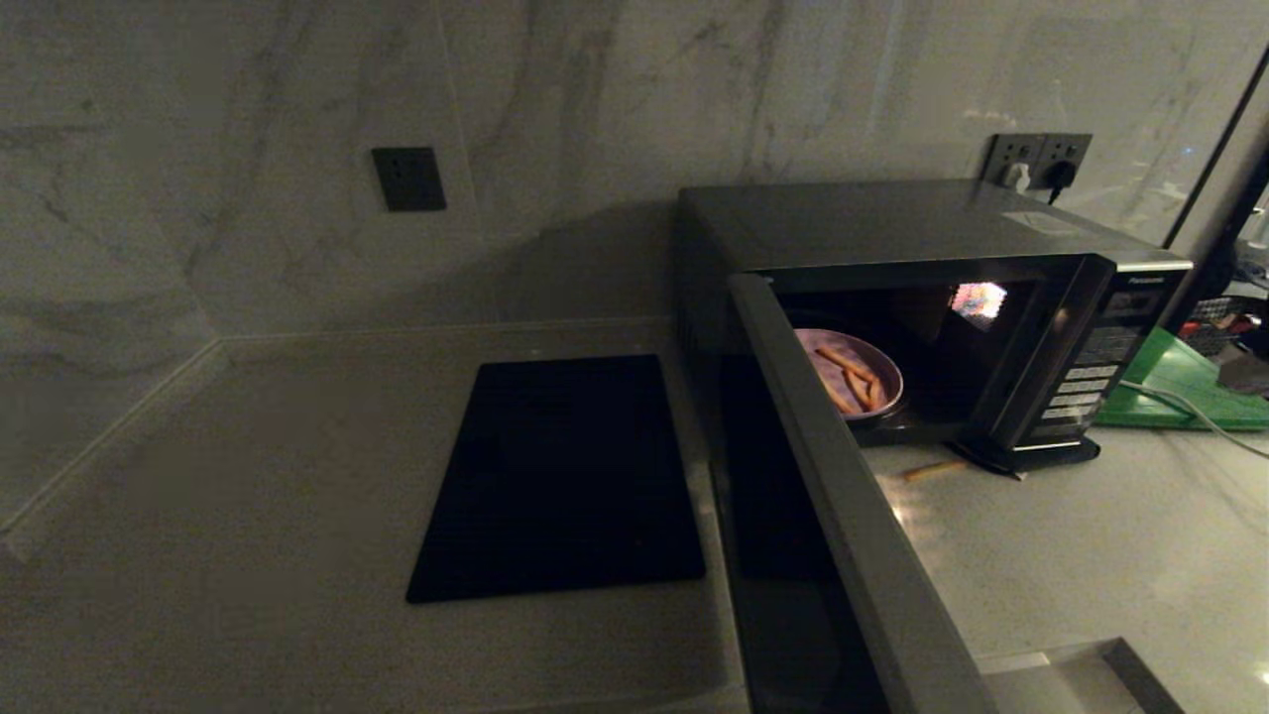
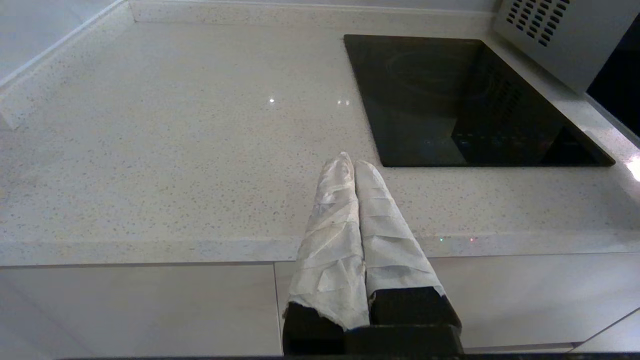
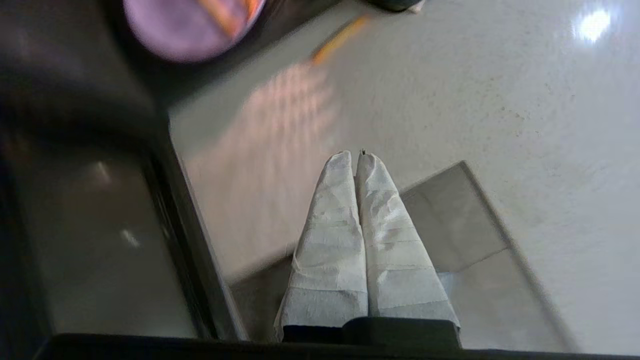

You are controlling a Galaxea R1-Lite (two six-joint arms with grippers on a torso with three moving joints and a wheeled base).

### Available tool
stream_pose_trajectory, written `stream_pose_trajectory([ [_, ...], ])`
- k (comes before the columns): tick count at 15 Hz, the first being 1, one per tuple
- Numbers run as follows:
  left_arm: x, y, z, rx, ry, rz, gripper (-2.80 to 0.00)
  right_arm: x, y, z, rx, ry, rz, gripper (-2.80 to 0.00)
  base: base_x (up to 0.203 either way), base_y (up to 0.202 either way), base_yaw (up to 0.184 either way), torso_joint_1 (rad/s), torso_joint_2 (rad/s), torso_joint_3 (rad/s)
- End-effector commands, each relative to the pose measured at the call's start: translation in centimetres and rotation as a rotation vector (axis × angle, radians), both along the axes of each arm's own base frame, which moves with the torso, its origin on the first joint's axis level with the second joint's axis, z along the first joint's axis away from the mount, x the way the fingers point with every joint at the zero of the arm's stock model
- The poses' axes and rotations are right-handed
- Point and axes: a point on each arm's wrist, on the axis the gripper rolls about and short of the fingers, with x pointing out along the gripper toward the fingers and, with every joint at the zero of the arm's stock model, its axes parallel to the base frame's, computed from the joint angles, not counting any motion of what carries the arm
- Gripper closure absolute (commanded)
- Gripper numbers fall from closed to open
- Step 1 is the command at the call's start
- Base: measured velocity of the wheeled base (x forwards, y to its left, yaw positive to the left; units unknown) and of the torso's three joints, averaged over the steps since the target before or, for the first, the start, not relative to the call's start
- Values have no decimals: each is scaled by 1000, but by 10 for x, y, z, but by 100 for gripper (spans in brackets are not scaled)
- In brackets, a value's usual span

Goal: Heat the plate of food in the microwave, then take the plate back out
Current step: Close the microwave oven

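The microwave [image 1: 892, 223] stands at the back right of the counter with its door [image 1: 843, 526] swung wide open toward me. Inside it sits the pale lilac plate of food [image 1: 851, 375], with orange fry sticks on it; the right wrist view catches the plate [image 3: 185, 27] too. One loose fry [image 1: 932, 469] lies on the counter in front of the microwave. My right gripper [image 3: 356, 156] hovers shut and empty over the counter beside the open door. At the counter's front edge, near the black slab, is my left gripper [image 2: 351, 161], shut and empty. Neither arm shows in the head view.
A flat black slab [image 1: 560, 476] lies on the counter left of the microwave. A green board [image 1: 1185, 382] with a white cable sits to its right. A wall socket [image 1: 1036, 159] with plugs is behind. A recessed edge [image 1: 1071, 669] shows at the front right.
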Motion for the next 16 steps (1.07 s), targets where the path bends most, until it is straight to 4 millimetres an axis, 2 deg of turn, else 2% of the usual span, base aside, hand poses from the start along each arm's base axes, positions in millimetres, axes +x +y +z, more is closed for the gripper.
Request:
stream_pose_trajectory([
  [1, 0, 0, 0, -1, 1, 1, 0, -16, 7, 5, -43, -13, 105, 0, 0, 0, 0, 0, 0, 0],
  [3, 0, 0, 0, 0, 1, 1, 0, -17, 11, 4, -61, -3, 140, 0, 0, 0, 0, 0, 0, 0],
  [6, 0, 0, 0, -1, 1, 1, 0, 1, 11, -16, -37, 91, 60, 0, 0, 0, 0, 0, 0, 0],
  [9, 0, 0, 0, -1, 1, 1, 0, 34, 10, -35, 6, 163, -45, 0, 0, 0, 0, 0, 0, 0],
  [14, 0, 0, 0, -1, 1, 1, 0, 100, 17, -54, 125, 147, -180, 0, 0, 0, 0, 0, 0, 0],
  [16, 0, 0, 0, -1, 1, 1, 0, 117, 20, -66, 146, 169, -215, 0, 0, 0, 0, 0, 0, 0],
])
